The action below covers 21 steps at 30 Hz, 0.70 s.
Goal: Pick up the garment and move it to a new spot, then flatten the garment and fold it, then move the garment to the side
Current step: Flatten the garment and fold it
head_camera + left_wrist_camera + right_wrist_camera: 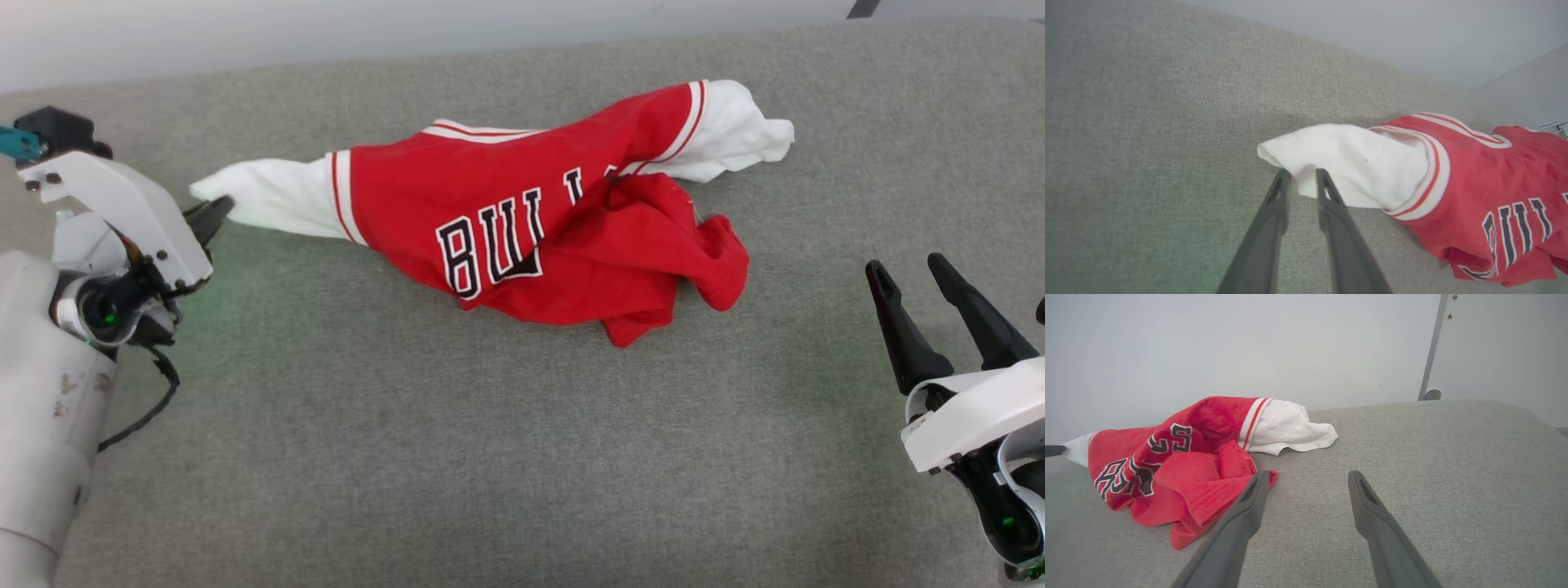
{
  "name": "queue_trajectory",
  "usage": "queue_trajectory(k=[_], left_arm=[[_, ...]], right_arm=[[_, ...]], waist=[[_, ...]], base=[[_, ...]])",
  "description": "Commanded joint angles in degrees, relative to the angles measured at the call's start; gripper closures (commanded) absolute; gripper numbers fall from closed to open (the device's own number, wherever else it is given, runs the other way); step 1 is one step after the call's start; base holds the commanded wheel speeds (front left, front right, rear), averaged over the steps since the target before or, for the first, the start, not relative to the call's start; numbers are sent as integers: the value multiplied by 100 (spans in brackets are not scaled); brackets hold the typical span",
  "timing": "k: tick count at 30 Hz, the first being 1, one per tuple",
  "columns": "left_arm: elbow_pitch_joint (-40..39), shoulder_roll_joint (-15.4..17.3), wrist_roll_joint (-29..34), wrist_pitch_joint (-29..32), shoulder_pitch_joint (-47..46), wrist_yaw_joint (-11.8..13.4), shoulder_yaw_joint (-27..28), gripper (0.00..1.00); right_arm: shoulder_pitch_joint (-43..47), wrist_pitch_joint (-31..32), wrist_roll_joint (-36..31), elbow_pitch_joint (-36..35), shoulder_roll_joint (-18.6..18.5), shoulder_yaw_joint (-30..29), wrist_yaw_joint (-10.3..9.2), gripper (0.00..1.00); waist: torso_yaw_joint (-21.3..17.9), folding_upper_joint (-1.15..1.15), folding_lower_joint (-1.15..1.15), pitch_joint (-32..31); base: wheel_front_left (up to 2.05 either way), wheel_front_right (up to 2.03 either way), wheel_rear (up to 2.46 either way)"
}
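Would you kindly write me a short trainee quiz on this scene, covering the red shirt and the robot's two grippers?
1. True or false: the right gripper stands open, apart from the red soft-fabric shirt with black block lettering.
2. What is the left gripper letting go of? A) the red hem B) a white sleeve C) the striped collar
3. Fill in: the shirt lies ___ on the grey woven surface, not flat.
Key: 1 true; 2 B; 3 crumpled.
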Motion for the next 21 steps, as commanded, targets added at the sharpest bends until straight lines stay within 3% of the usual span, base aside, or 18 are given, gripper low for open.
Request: queue_trajectory(k=[1,5,10,16,21], left_arm=[[-57,26,53,-99,53,-57,-20,0],[-502,89,153,-761,298,-145,-49,0],[-1450,144,605,-2000,959,-158,-209,0],[-2590,-37,1114,-3183,2073,326,-396,0],[-3328,-252,1565,-3750,2836,1003,-423,0]], right_arm=[[28,26,-60,-9,-40,33,-4,0],[-45,162,-52,34,-220,115,-4,0],[-164,427,23,83,-577,259,-4,0],[-453,773,246,177,-1077,344,-4,0],[-853,1205,635,400,-1553,490,-4,0]], waist=[[68,0,0,-77],[223,0,0,-221],[514,0,0,-290],[962,0,0,-236],[1306,0,0,-106]], base=[[0,0,0],[0,0,0],[0,0,0],[0,0,0],[0,0,0]])
